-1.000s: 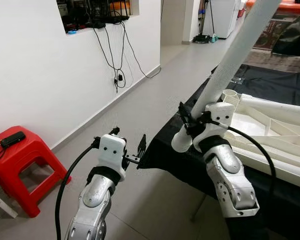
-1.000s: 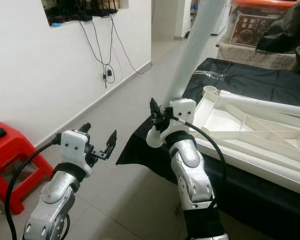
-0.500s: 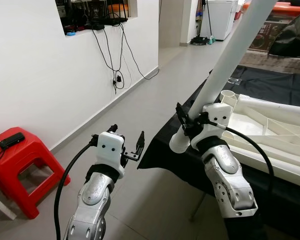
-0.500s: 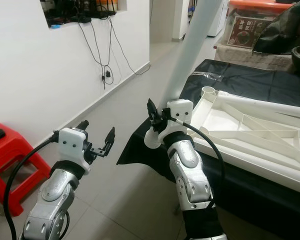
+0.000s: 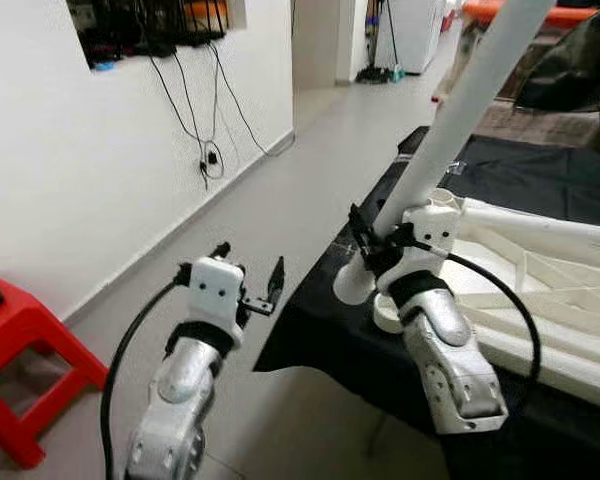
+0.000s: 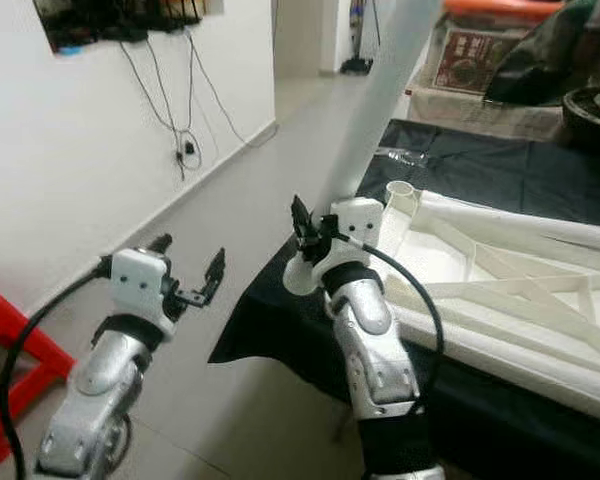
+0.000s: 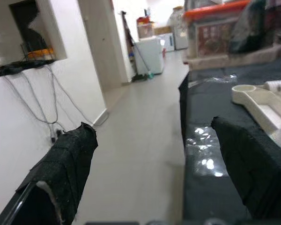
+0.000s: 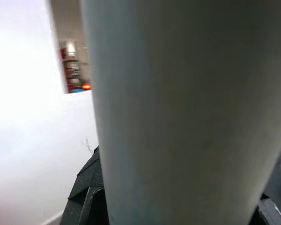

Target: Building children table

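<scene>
A long white tube table leg slants up and away from my right gripper, which is shut around it near its lower end. That end hangs to the left of the upturned white tabletop, which lies on a table draped in black cloth. In the right wrist view the leg sits close between the black fingers. My left gripper is held out over the floor to the left of the table, open and with nothing in it. The left wrist view looks past its fingers toward a round corner socket of the tabletop.
A red plastic stool stands on the floor at the left by the white wall, where cables hang from a recess. Grey tiled floor runs between wall and table toward a doorway. Boxes and dark bags sit beyond the table.
The camera has swung right and nearer the table, so the stool slid toward the left edge. My right gripper still holds the leg; its lower end is a little closer to the tabletop corner.
</scene>
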{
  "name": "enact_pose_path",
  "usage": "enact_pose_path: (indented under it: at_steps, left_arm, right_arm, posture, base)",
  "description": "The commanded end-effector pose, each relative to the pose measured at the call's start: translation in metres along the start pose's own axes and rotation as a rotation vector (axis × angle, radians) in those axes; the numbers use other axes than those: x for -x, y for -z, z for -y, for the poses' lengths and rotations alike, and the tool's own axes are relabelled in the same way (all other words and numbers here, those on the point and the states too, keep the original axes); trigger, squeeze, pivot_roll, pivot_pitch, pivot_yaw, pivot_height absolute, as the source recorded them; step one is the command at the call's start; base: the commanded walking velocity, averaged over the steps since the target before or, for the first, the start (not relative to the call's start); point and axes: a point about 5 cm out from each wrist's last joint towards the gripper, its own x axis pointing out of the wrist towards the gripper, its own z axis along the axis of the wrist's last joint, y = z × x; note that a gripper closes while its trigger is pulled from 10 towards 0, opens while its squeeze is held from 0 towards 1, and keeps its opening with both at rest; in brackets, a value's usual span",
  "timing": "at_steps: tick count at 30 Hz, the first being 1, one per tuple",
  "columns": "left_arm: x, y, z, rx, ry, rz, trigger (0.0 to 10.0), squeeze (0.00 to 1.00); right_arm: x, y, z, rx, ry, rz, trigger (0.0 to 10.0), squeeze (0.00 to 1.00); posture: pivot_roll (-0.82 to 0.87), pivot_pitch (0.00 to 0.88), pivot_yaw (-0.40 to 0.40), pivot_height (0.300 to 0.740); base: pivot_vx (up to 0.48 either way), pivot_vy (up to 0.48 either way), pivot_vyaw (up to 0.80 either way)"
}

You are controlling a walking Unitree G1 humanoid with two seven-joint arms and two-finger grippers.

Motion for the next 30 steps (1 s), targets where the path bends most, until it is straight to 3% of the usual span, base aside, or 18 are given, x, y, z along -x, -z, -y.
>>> enact_pose_path:
  at_steps: [1,19,23,26,30]
  left_arm:
    - [-0.003,-0.005,0.011,0.018,0.042,0.017,10.0,0.0]
    - [0.0,-0.002,0.014,0.039,0.049,0.005,10.0,0.0]
    - [0.005,0.003,0.019,0.067,0.102,-0.019,10.0,0.0]
    - [0.013,0.009,0.023,0.094,0.179,-0.055,10.0,0.0]
    - [0.022,0.01,0.026,0.138,0.261,-0.079,10.0,0.0]
  right_arm:
    - [0.002,-0.003,0.01,0.01,0.035,0.015,10.0,0.0]
    - [0.0,-0.004,0.018,0.002,0.024,0.011,10.0,0.0]
    - [-0.002,-0.005,0.023,-0.028,-0.042,-0.003,10.0,0.0]
    - [-0.002,-0.007,0.03,-0.058,-0.192,-0.049,10.0,0.0]
    - [-0.003,-0.012,0.044,-0.095,-0.251,-0.066,10.0,0.0]
  posture:
    - [0.03,0.033,-0.011,0.74]
    - [0.03,0.045,-0.016,0.74]
    - [0.03,0.053,-0.017,0.74]
    - [0.04,0.073,-0.018,0.74]
    - [0.04,0.103,-0.015,0.74]
  base:
    - [0.27,0.0,0.0]
    - [0.06,0.0,0.0]
    - [0.0,0.0,0.0]
    - [0.0,0.0,0.0]
    - [0.0,0.0,0.0]
